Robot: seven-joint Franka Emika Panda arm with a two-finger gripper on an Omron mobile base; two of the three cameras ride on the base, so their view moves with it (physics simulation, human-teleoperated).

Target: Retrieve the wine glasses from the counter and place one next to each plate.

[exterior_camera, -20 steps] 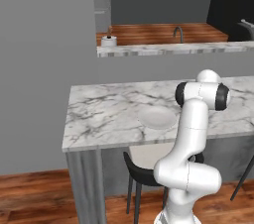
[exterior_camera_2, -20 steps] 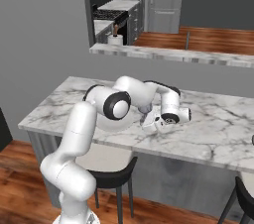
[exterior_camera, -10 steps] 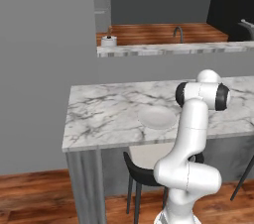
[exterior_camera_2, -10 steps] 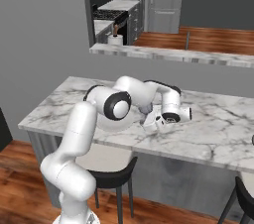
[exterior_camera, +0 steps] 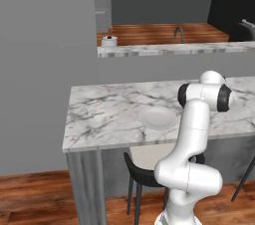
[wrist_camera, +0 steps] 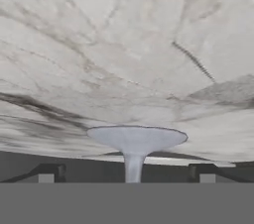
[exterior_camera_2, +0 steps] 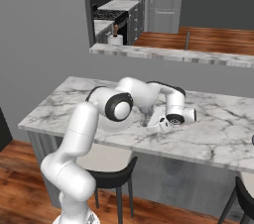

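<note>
A pale grey-blue wine glass (wrist_camera: 134, 143), round foot and thin stem showing, stood on the veined marble bar (exterior_camera: 104, 112) between the gripper's (wrist_camera: 126, 172) wide-open, empty fingers.

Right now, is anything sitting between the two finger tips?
Yes. In the hand view the wine glass stands with its stem midway between the open gripper's finger tips, foot resting on the marble bar.

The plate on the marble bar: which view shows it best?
The left base view: the plate lies whole and unobstructed on the bar, just left of the arm. In the right base view the arm covers that spot. The hand view shows the glass's foot and marble instead.
</note>
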